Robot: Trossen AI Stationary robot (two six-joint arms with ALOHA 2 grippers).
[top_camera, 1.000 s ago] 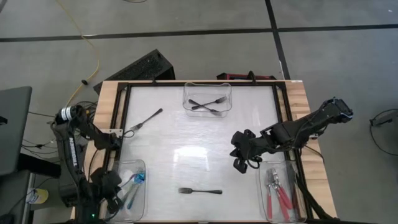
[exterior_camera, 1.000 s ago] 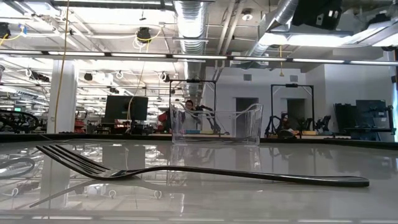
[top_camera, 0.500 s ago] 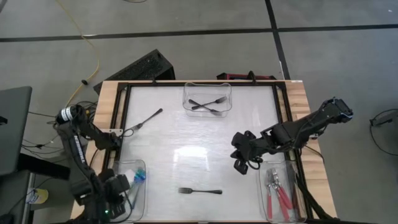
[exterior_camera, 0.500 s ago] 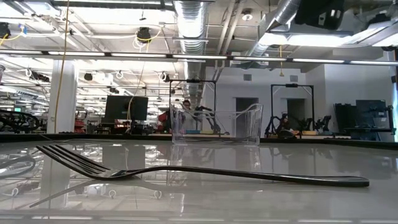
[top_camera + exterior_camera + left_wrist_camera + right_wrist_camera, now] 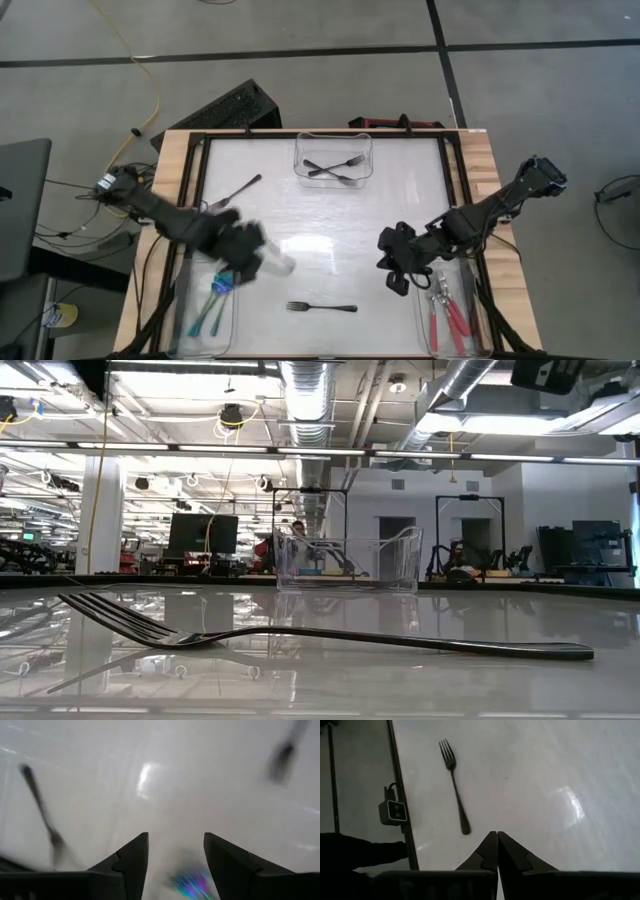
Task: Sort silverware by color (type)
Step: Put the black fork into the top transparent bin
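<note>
One fork (image 5: 322,307) near the table's (image 5: 320,215) front edge, between both hands.

The white table surface (image 5: 320,215) is largely bare through its middle. Obstacles on it:

- A clear rectangular plastic bin (image 5: 334,160) at the far edge, centre, holding two crossed dark forks (image 5: 335,167).
- A loose dark fork (image 5: 229,195) near the far left.
- A loose dark fork (image 5: 322,307) near the front edge, centre.
- A clear bin with blue-handled utensils (image 5: 208,303) at the front left corner.
- A clear bin with red-handled utensils (image 5: 447,306) at the front right corner.

The left gripper (image 5: 258,260), fingers apart, occupies the space just beyond the front left bin. The right gripper (image 5: 396,277), fingers together, stands beside the front right bin. Open passage lies between the two grippers.
</note>
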